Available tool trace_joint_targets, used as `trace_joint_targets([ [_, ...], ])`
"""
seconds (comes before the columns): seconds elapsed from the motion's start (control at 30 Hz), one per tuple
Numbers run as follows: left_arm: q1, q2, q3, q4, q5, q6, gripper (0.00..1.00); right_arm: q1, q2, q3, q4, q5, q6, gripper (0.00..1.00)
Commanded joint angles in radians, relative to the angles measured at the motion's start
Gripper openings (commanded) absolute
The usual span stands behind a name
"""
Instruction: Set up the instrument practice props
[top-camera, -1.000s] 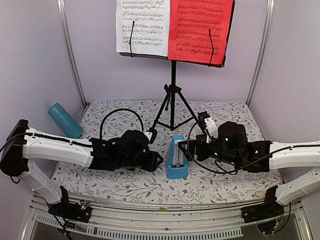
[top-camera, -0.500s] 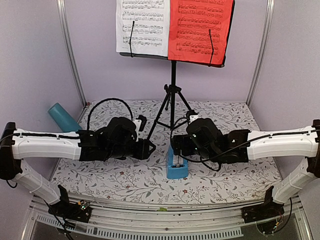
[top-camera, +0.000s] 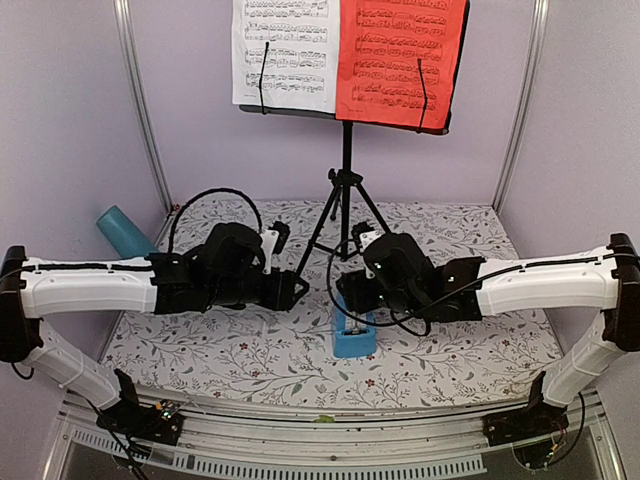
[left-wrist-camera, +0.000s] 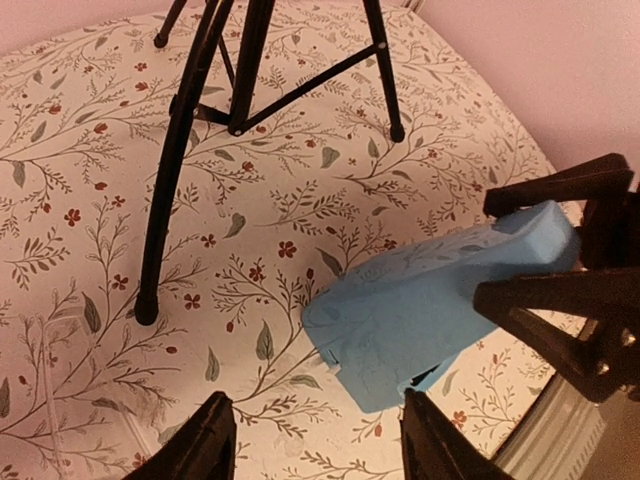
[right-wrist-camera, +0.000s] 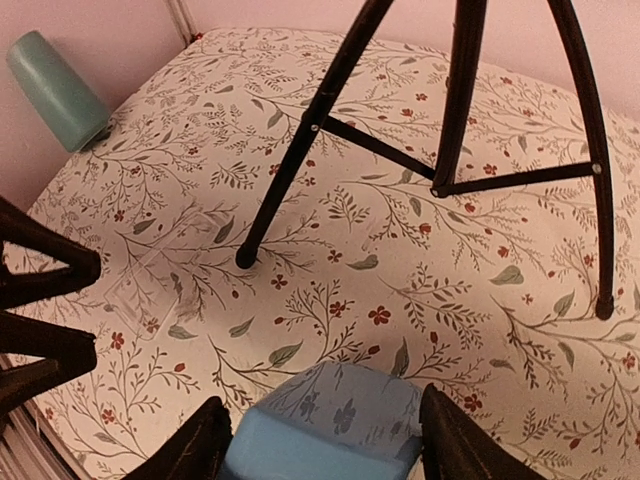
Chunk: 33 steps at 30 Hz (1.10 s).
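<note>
tripod legs (left-wrist-camera: 178, 150) fence off centre-back, metronome (top-camera: 352, 340) sits just in front, teal cup (top-camera: 122, 232) back-left; front tabletop (top-camera: 250, 360) strip is free to pass

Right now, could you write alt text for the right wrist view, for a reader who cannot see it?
A small blue metronome sits between the two fingers of the right tool at the bottom edge. Beyond it, the black stand's tripod legs rest on a floral cloth, with a teal cup far left.
</note>
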Motion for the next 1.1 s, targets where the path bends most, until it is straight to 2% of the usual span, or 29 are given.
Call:
trace_joint_targets([
  [0.0, 0.024, -0.028, 0.042, 0.011, 0.082, 0.105, 0.59, -0.019, -0.073, -0.096, 0.157, -0.156, -0.173, 0.58],
  [0.27, 0.059, -0.012, 0.070, 0.018, 0.230, 0.249, 0.73, -0.055, -0.143, -0.221, 0.319, -0.456, -0.394, 0.43],
  [0.47, 0.062, -0.003, 0.067, 0.029, 0.377, 0.375, 0.86, -0.082, -0.145, -0.275, 0.415, -0.702, -0.517, 0.42],
  [0.6, 0.064, -0.006, 0.049, 0.044, 0.483, 0.468, 0.90, -0.093, -0.116, -0.262, 0.412, -0.823, -0.561, 0.43],
  [0.7, 0.066, -0.014, 0.024, 0.076, 0.565, 0.534, 0.92, -0.094, -0.099, -0.246, 0.396, -0.863, -0.588, 0.52],
  [0.97, 0.080, -0.053, -0.064, 0.231, 0.705, 0.689, 0.94, -0.102, -0.141, -0.256, 0.369, -0.833, -0.613, 0.88],
  [1.07, 0.082, -0.049, -0.072, 0.263, 0.718, 0.733, 0.94, -0.107, -0.176, -0.271, 0.358, -0.806, -0.613, 0.93],
])
